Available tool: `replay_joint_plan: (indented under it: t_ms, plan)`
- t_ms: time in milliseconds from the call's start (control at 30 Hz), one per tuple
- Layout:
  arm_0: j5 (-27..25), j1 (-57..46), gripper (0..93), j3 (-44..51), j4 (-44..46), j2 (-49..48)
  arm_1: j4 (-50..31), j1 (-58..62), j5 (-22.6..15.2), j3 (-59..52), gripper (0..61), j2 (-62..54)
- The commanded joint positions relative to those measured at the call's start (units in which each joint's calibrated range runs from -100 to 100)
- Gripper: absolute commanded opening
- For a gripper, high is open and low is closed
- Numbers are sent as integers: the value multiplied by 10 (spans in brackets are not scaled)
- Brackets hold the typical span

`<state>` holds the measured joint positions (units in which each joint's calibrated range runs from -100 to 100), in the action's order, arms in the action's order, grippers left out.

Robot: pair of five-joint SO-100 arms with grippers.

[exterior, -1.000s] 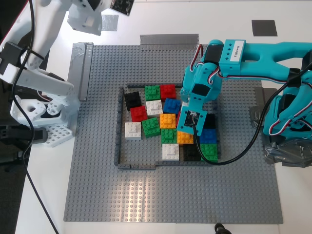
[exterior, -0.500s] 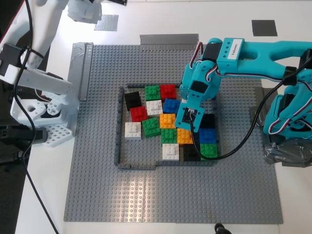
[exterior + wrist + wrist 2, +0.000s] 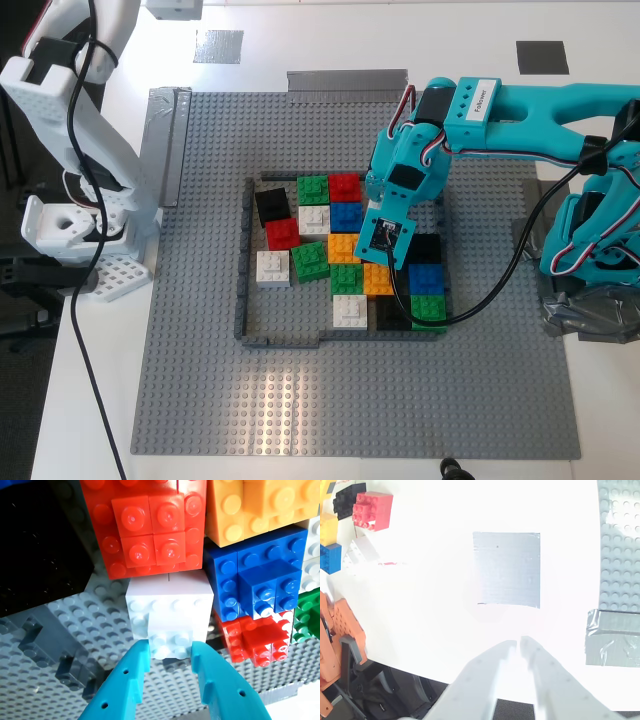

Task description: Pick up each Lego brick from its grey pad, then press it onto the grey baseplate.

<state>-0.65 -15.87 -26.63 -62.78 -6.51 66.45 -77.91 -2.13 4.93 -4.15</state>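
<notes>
My first tool [image 3: 167, 652], on the teal arm [image 3: 520, 110], is clamped on a white brick [image 3: 170, 612] whose base sits on the grey baseplate [image 3: 200, 380] just beside a red brick [image 3: 150, 527] and a blue brick [image 3: 260, 580], inside the low dark frame [image 3: 243, 260]. In the exterior view that tool [image 3: 385, 240] is down among the packed bricks near the frame's right side. Within the frame I count four green, three white, two red, two blue, two orange and about three black bricks, though the arm hides some.

My second tool [image 3: 517, 647], on the white arm [image 3: 75, 90], hovers over the white table [image 3: 420, 580] with its tips almost together and nothing between them, near a silvery grey pad [image 3: 506, 569]. A darker pad [image 3: 542, 56] lies at the exterior view's far right. Two pads in all, both bare.
</notes>
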Motion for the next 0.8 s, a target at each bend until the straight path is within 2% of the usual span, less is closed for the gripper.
replay_joint_plan:
  t_ms: [0,100,267,400,567,767]
  plan:
    - [3,1,0,9,5,-1,-12,-28,2,69,2,11]
    - [3,1,0,9,5,-1,-25,-40,6,87,2,40]
    - [0,1,0,3,-2,-1,15,-49,6,139,2,58]
    - [-1,-1,0,1,-4,-1,10,-58,7,139,2,57]
    - [0,-1,120,5,-4,-1,26,-68,9,145,2,64]
    - [-1,-1,129,9,-4,-2,29,-69,10,134,2,56]
